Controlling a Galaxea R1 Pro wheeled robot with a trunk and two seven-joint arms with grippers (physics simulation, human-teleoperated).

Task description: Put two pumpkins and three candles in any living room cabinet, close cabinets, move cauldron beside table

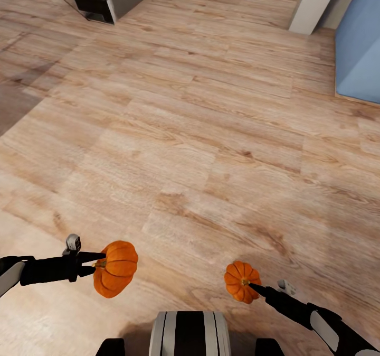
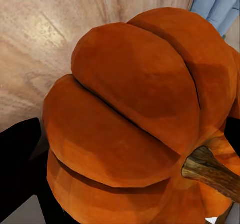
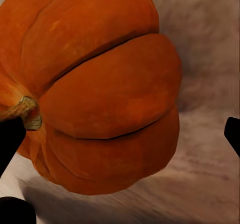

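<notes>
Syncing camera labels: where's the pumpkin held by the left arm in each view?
Head view: left-hand pumpkin at lower left, off the floor at the left gripper tip.
Left wrist view: close up, centre-right, stem at lower right.
Right wrist view: that's the other pumpkin.
Shared landmark: wood floor.

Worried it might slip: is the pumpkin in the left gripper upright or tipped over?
Tipped on its side. The left pumpkin has its stem pointing sideways into the left gripper, which pinches it there above the wood floor.
</notes>
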